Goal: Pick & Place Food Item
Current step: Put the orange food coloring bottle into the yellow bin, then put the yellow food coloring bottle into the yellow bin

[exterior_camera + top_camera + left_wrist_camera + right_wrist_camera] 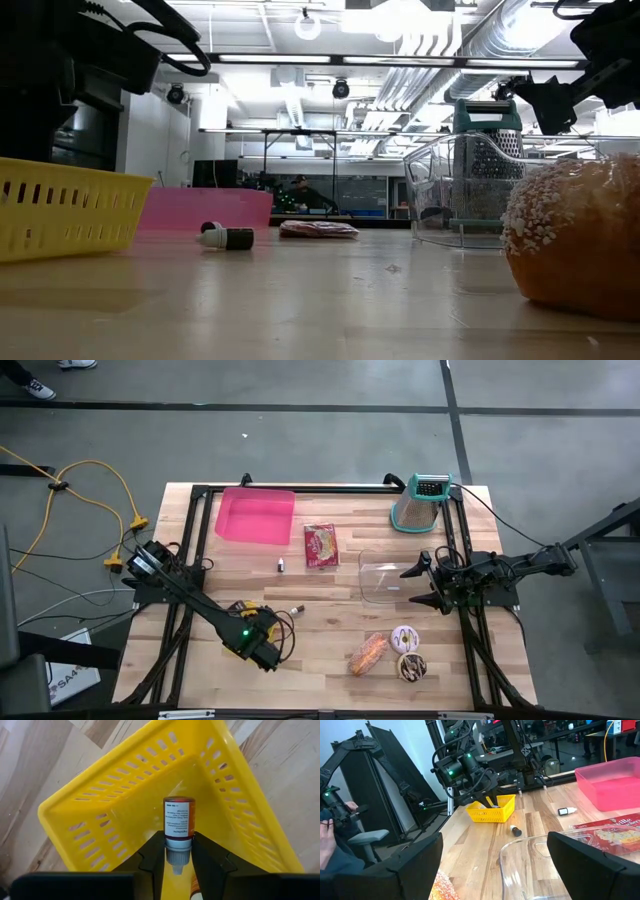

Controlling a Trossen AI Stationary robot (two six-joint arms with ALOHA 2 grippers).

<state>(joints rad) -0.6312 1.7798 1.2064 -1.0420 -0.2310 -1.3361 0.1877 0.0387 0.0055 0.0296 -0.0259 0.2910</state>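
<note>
The desk (330, 610) is a light wood slab on a dark frame, standing on a grey floor with yellow cables (90, 485) trailing off one side; the low view shows an open workshop with ceiling lights behind it. The left gripper (178, 857) hangs over the yellow basket (150, 810) at the near left part of the desk, its jaws set close on either side of a small bottle (178, 822) with a pale cap, which hangs label-up directly above the basket floor. This position suits a drop into the basket; whether the jaws grip the bottle firmly or have begun to let go cannot be told. The right gripper (425, 582) waits at the right side, just beside the clear plastic container (385, 582), its jaws wide apart and holding nothing. The food items lie near the front edge: a sugared pastry (368, 653), a white-iced doughnut (405, 638) and a dark doughnut (411, 668), close together and untouched. Farther back are a pink tray (256, 516), a red snack packet (321, 545), a small vial (282, 565) between tray and packet, and a box grater (420, 503). By judgement, the pastries sit closer to the right arm, so the open right jaws are well placed for them.
</note>
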